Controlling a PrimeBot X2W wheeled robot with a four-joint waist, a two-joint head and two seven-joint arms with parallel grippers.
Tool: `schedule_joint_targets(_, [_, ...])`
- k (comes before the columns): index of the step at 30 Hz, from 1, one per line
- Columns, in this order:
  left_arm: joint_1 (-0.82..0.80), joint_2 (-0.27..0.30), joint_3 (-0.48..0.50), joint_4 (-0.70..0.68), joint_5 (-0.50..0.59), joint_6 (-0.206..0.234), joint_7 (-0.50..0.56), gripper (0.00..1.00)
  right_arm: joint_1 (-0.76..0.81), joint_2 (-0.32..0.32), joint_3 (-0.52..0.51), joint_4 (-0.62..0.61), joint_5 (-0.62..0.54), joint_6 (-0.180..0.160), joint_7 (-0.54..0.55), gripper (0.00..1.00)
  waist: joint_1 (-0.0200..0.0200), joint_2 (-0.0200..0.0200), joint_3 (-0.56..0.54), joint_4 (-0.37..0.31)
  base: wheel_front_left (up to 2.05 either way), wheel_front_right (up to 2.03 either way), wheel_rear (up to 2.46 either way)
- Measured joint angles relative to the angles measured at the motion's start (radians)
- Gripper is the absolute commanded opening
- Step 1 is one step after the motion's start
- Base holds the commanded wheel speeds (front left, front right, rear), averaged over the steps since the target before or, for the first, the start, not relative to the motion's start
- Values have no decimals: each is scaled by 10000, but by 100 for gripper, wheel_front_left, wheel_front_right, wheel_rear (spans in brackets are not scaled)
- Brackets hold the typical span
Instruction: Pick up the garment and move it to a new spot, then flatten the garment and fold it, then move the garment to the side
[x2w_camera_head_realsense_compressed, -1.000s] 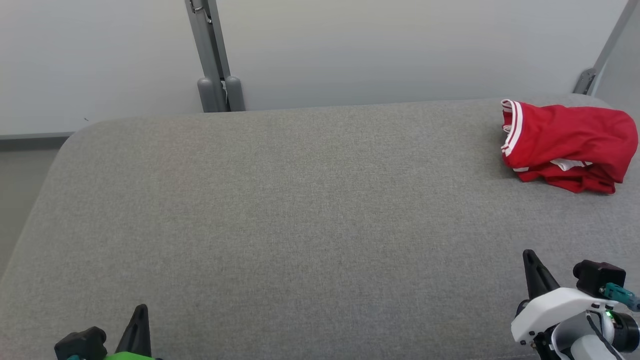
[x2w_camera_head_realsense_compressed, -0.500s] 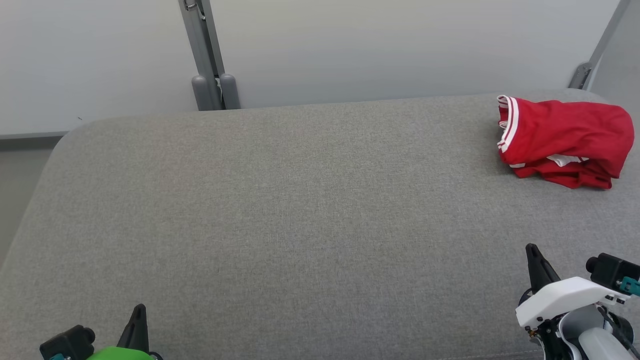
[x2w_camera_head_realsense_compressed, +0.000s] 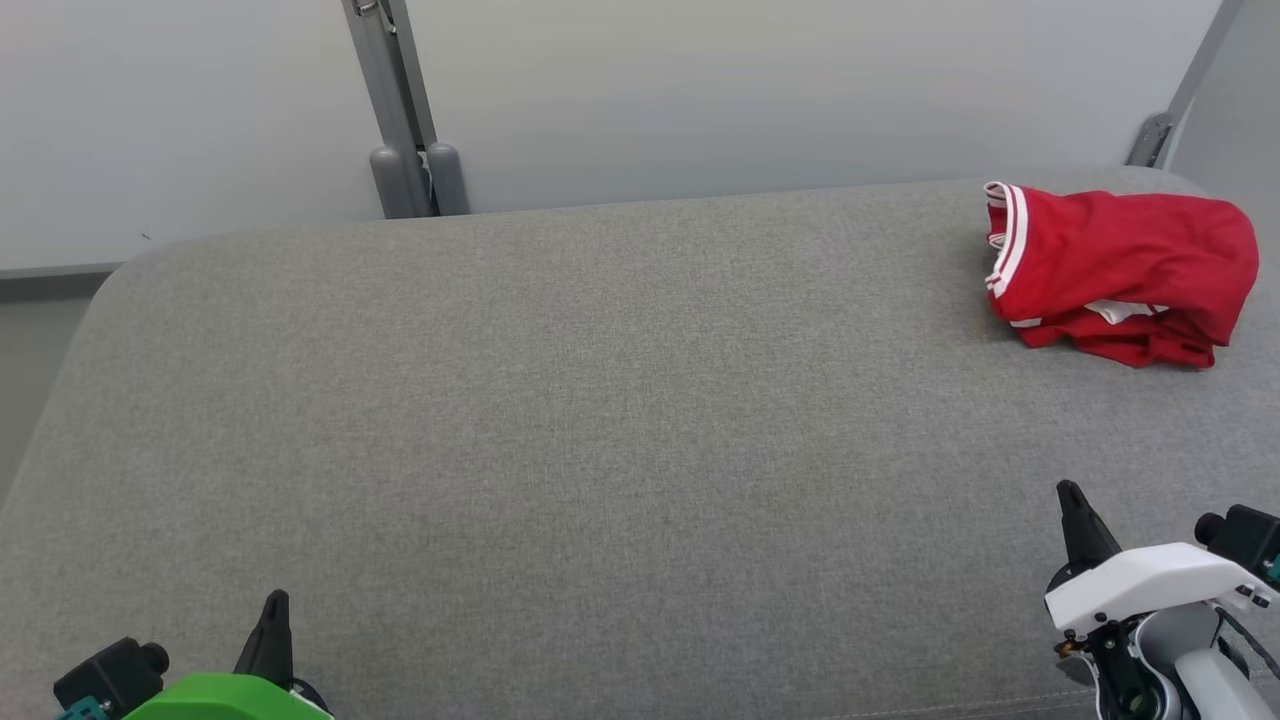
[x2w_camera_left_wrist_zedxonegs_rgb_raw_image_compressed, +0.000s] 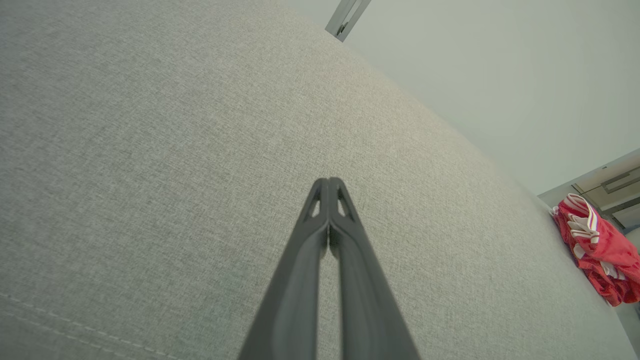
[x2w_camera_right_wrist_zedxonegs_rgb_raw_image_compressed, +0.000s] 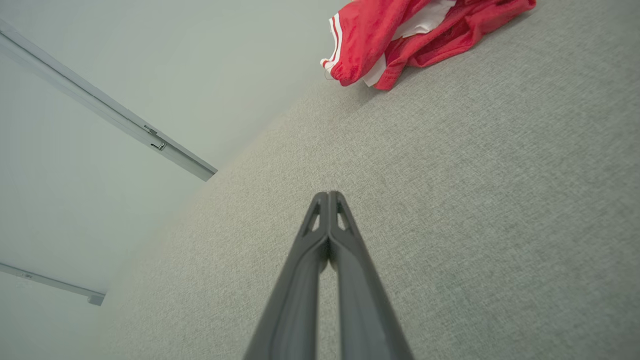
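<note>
Right now I see my left tool (x2w_camera_head_realsense_compressed: 276, 602) at seven o'clock and right tool (x2w_camera_head_realsense_compressed: 1068, 492) at five, both pinched fully together holding nothing, while the crumpled red white-striped garment (x2w_camera_head_realsense_compressed: 1120, 270) lies at two o'clock on the grey upholstered surface (x2w_camera_head_realsense_compressed: 600, 400).

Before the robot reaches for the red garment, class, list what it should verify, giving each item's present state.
1. Find the red garment: ok, far right on the grey cushion.
2. Garment lying flat: not ok, bunched.
3. The right hand open for grasping: not ok, shut.
4. The left hand empty: ok, shut on nothing.
5. Cushion between right hand and garment bare: ok.
6. How the garment's lower layers lie: cannot tell.
</note>
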Motion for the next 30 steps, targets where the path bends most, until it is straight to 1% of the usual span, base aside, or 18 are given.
schedule_joint_targets(30, [-578,-585,1087,159,-3062,-660,999,0,-308,656,-1317,-249,3342,704,1018,0,0,0,198,-267,0,0,0])
